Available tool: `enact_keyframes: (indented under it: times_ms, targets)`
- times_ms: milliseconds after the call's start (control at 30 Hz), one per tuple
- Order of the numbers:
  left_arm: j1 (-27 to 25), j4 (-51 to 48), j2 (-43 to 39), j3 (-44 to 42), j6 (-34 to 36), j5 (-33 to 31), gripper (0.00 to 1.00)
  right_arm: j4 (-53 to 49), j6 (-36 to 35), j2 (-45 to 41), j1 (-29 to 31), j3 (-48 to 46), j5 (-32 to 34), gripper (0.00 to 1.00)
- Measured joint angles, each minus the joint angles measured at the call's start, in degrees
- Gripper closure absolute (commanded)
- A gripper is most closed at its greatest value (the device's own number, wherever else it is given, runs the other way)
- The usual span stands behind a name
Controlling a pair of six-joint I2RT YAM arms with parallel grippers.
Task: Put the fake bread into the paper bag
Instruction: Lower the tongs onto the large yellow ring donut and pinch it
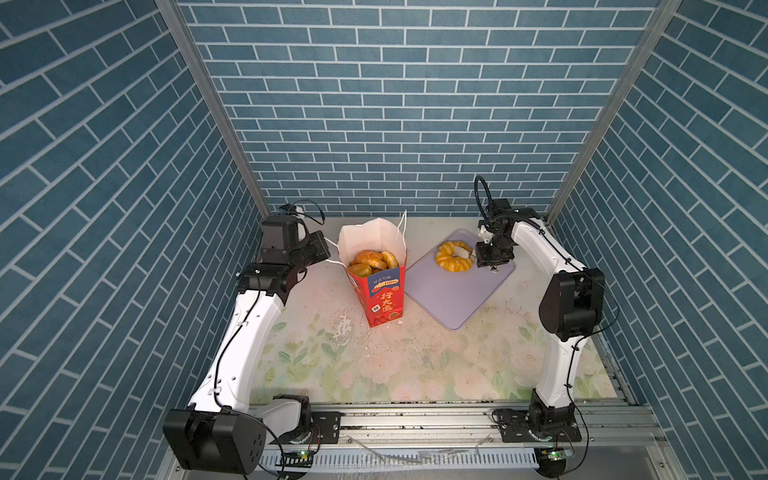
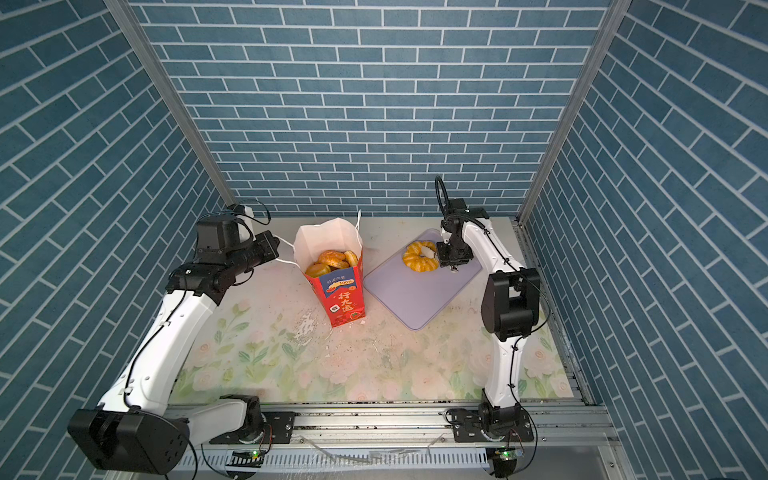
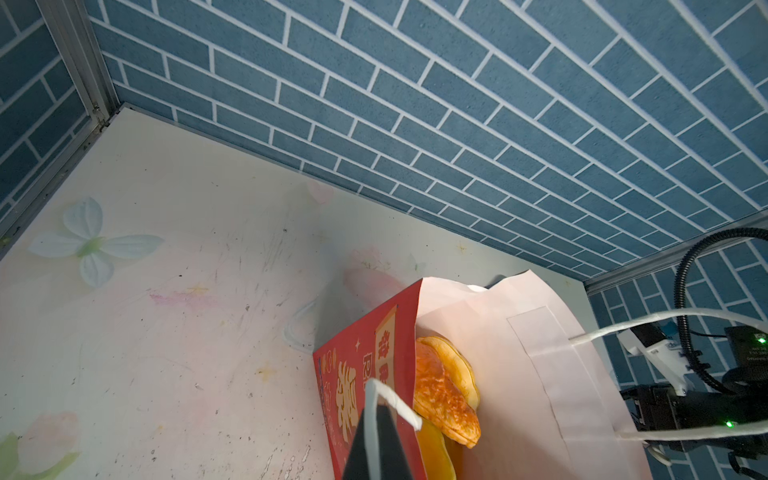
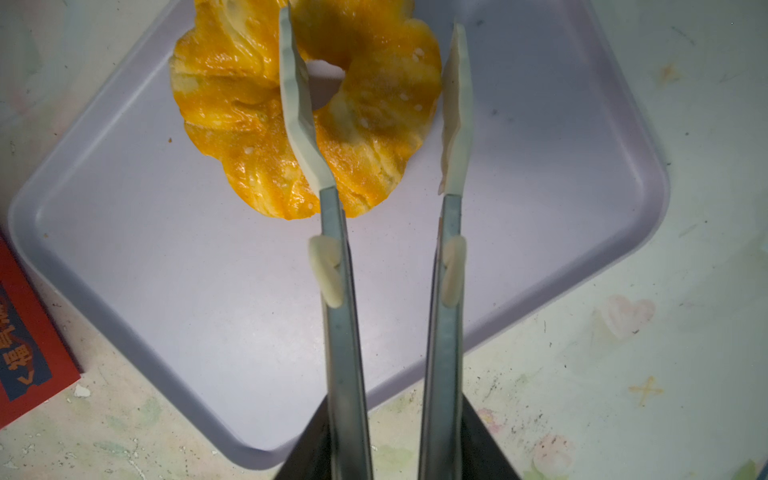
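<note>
Right pincer (image 4: 370,25): fingers (image 4: 297,104) apart, pointing down over the lilac tray (image 4: 166,270). One finger hangs over the hole of the ring donut (image 4: 232,104), the other just outside its outer edge, so one side of the ring lies btw them. Can't tell if either finger touches it; no squeeze shows. The donut is glossy golden-yellow w/ ridged lobes and lies flat, alone on the far part of the tray. Both top views show the donut there (image 1: 449,259) (image 2: 417,258).

Left pincer (image 3: 376,419): jaws together, clamped on a white cord handle (image 3: 395,406) of the paper bag (image 3: 361,365); the cord loops over the tip. In both top views this cord stretches from the bag's left side out to the pincer.

The bag stands upright on the table (image 1: 415,365), mouth open, white lining showing, red front w/ Chinese characters. It stands btw the left arm and the tray, just beside the tray's near-left edge; can't tell if they touch. Inside, several pieces of fake bread (image 1: 370,259) are piled close to the front rim. The left wrist view shows a red-brown croissant (image 3: 444,399) among them. The second handle (image 1: 403,224) sticks up at the bag's far side.

The table has a pale floral cover, scuffed, w/ white flakes (image 1: 345,328) by the bag's base. Blue brick-pattern walls (image 1: 395,104) stand on 3 sides.
</note>
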Motion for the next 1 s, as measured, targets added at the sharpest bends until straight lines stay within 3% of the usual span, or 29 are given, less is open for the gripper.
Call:
enact_keyframes:
  times_ms: [700,1000]
  targets:
    - [0.00,0.31,-0.50,-0.15,0.02,-0.37,1.00,-4.28,0.00,1.66,-0.22,3.15,-0.09,0.58]
    - [0.00,0.90,-0.59,-0.55,0.02,-0.17,1.00,-4.87,0.02,4.04,-0.59,4.20,-1.84,0.71]
